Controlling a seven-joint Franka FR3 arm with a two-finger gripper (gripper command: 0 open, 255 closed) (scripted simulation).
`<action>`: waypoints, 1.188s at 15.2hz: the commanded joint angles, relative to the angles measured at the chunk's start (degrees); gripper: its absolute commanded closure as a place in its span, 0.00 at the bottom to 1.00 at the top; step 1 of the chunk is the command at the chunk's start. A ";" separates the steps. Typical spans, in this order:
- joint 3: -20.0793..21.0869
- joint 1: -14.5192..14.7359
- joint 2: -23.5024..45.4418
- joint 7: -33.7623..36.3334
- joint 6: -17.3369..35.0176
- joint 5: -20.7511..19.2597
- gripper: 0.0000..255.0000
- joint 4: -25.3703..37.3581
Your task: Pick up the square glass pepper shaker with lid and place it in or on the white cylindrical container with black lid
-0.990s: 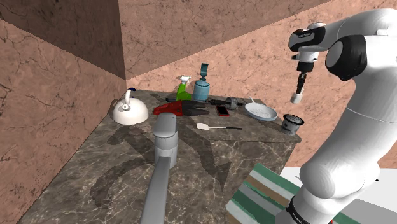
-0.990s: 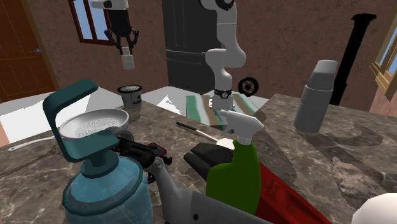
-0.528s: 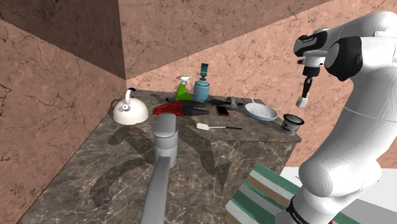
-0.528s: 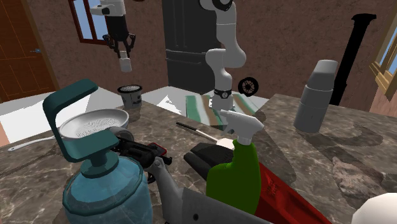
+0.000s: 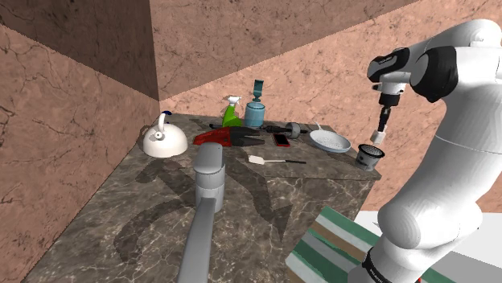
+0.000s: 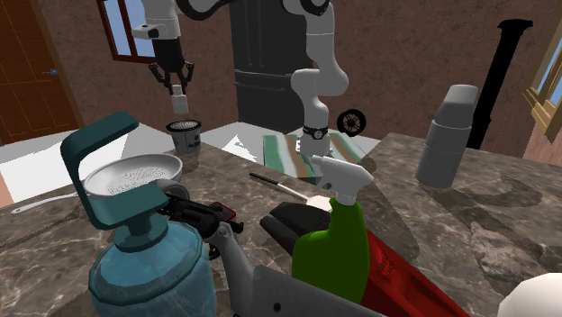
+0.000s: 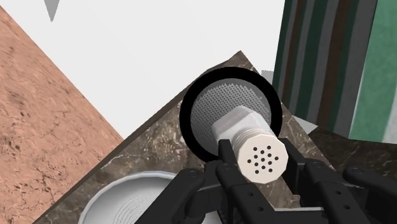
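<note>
- We see the jaws closed narrowly on the pepper shaker (image 7: 254, 145), with a black finger (image 7: 228, 167) pressed to each side of it just behind the cap.
- The pepper shaker hangs in the air directly above the container (image 7: 191, 102), clear of its rim and not touching it.
- Its long axis runs close to upright. The round cap with its holes points up toward the hand, and the squared body points down at the container's open mouth.
- In the shoulder view the pepper shaker (image 5: 379, 133) leans a little off vertical above the container (image 5: 369, 156). In the second exterior view it (image 6: 178, 101) looks straight up and down over the container (image 6: 185, 137).
- The container is a pale cylinder with a black ring at the top and a grey meshed inside. It stands upright by a corner of the dark marbled tabletop (image 5: 161, 217).
- A white pan (image 5: 331, 142) sits on the tabletop just beside the container.
- Further from the container, a white spatula (image 5: 265, 161) lies flat on the tabletop.
- Well apart from the container, at the far edge of the tabletop, stand a green spray bottle (image 5: 232, 112), a blue bottle (image 5: 256, 108) and a white kettle (image 5: 165, 141).
- On the floor below the container's corner of the tabletop lies a green striped rug (image 7: 331, 63).
</note>
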 commanded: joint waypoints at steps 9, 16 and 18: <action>0.09 -0.13 1.02 0.21 5.85 0.51 1.00 -4.99; 0.09 -0.13 1.03 0.21 5.85 0.52 0.00 -4.99; 0.09 -0.13 1.03 0.21 5.85 0.51 0.00 -4.99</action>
